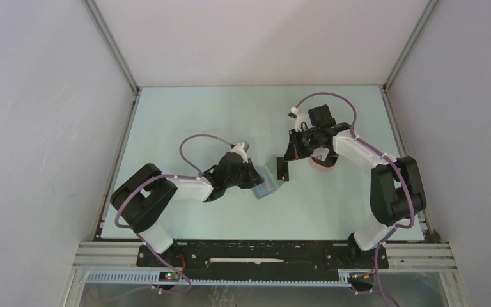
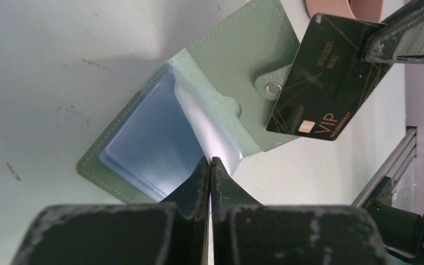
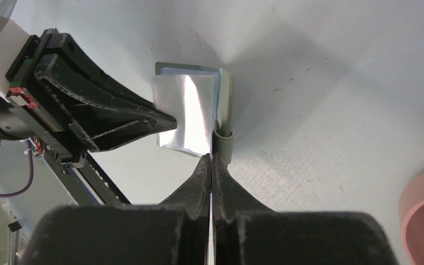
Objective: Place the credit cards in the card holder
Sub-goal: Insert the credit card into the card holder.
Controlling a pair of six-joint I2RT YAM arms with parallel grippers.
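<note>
The grey-green card holder (image 2: 237,55) lies open on the table, snap tab to the right. My left gripper (image 2: 210,161) is shut on the edge of its clear sleeve (image 2: 199,121), which stands lifted off the bluish pocket (image 2: 143,138). A black credit card (image 2: 326,83) with gold lines and "VIP" hangs tilted over the holder's right flap, pinched at its top corner by my right gripper (image 3: 212,157), which is shut on it. From above, the card (image 1: 283,167) sits just right of the holder (image 1: 270,187). Whether the bluish pocket has a card in it I cannot tell.
The salmon-pink tray (image 1: 325,160) sits right of the card, under the right arm, and its rim (image 3: 419,215) shows in the right wrist view. The left gripper's fingers (image 3: 116,110) are on the holder's clear sleeve. The aluminium rail (image 2: 386,171) runs along the near edge.
</note>
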